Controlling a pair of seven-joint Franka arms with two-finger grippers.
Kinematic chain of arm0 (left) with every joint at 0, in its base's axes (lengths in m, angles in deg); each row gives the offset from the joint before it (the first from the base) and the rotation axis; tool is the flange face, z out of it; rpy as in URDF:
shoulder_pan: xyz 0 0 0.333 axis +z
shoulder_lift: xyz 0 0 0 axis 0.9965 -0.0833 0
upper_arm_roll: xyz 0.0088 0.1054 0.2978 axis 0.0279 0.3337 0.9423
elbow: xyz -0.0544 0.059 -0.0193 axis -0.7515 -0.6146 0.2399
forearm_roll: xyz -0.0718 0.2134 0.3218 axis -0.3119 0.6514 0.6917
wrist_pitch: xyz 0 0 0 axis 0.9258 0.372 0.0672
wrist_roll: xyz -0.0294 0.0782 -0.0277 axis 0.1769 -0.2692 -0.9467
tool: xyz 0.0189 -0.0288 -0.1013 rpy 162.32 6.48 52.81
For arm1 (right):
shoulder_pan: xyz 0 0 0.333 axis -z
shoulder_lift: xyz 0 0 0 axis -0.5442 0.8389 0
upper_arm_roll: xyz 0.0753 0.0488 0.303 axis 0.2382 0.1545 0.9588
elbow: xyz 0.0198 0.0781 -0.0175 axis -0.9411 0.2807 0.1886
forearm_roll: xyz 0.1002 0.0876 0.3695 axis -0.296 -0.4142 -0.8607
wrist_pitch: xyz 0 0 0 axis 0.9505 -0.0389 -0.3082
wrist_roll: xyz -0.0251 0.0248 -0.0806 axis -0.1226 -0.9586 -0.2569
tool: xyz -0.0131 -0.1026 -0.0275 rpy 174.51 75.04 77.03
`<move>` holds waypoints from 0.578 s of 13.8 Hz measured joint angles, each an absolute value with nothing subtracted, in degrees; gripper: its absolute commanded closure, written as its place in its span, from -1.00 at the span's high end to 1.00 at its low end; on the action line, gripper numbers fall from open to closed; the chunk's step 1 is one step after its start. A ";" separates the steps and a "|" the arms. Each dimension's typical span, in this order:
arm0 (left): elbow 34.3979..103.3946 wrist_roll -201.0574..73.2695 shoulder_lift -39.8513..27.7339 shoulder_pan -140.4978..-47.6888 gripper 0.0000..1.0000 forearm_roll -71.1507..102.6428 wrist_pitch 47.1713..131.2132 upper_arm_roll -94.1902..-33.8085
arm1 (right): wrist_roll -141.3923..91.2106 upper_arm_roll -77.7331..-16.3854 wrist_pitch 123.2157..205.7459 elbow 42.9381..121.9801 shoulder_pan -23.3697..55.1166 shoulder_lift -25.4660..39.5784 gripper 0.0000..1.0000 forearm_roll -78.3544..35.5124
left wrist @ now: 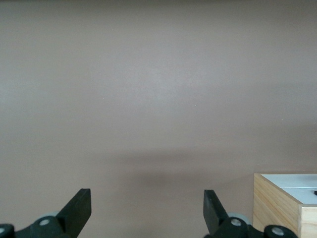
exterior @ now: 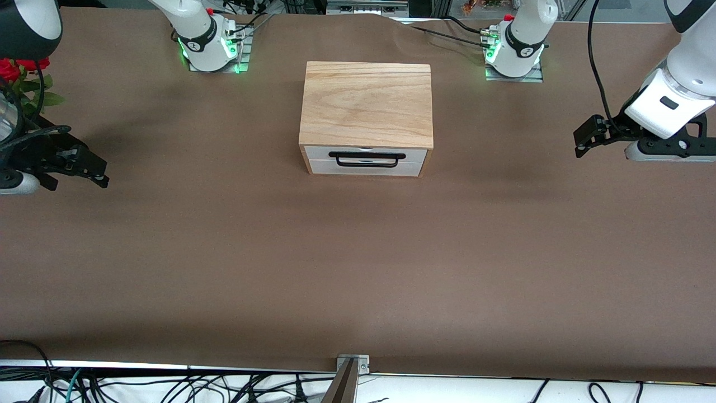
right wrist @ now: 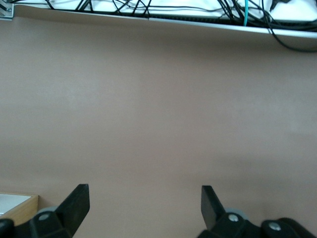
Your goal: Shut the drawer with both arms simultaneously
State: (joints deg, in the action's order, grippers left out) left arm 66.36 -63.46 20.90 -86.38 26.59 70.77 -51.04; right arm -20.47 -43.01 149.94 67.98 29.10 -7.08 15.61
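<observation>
The drawer (exterior: 363,162) shows its white front panel and black bar handle (exterior: 366,159) in the oak box (exterior: 366,103) at mid-table; the panel looks about flush with the box front. My left gripper (exterior: 583,140) hovers open and empty over the table toward the left arm's end, well apart from the box. My right gripper (exterior: 99,174) hovers open and empty toward the right arm's end. The left wrist view shows wide-open fingers (left wrist: 79,208) and a box corner (left wrist: 277,198). The right wrist view shows open fingers (right wrist: 77,203) and a box corner (right wrist: 20,208).
The brown table cover (exterior: 358,268) stretches around the box. Red flowers (exterior: 17,70) stand by the right arm's end. Cables (exterior: 168,386) and a metal bracket (exterior: 352,366) lie along the edge nearest the front camera. The arm bases (exterior: 210,45) stand farther back.
</observation>
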 measured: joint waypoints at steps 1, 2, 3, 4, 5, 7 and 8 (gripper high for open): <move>66.70 -63.46 21.34 -86.70 1.00 26.59 70.88 -51.03 | -20.08 -42.54 149.88 68.31 29.36 -7.17 1.00 15.62; 67.01 -63.46 21.72 -87.05 1.00 26.59 70.91 -51.03 | -19.94 -42.22 149.80 68.61 29.41 -7.20 1.00 15.65; 67.20 -63.46 22.01 -87.34 1.00 26.59 70.92 -51.02 | -19.88 -41.96 149.62 68.82 29.41 -7.19 1.00 15.70; 67.31 -63.47 22.24 -87.51 1.00 26.59 70.93 -51.01 | -19.85 -41.73 149.29 68.86 29.40 -7.19 1.00 15.74; 67.38 -63.47 22.44 -87.55 1.00 26.59 70.93 -50.96 | -19.85 -41.47 148.99 68.86 29.36 -7.18 1.00 15.87; 67.54 -63.47 22.70 -87.79 1.00 26.59 70.93 -50.59 | -19.81 -41.05 148.84 68.86 29.19 -7.16 1.00 16.12; 67.65 -63.46 22.76 -88.11 1.00 26.59 70.93 -50.19 | -19.81 -40.97 148.80 68.86 29.18 -7.13 1.00 16.13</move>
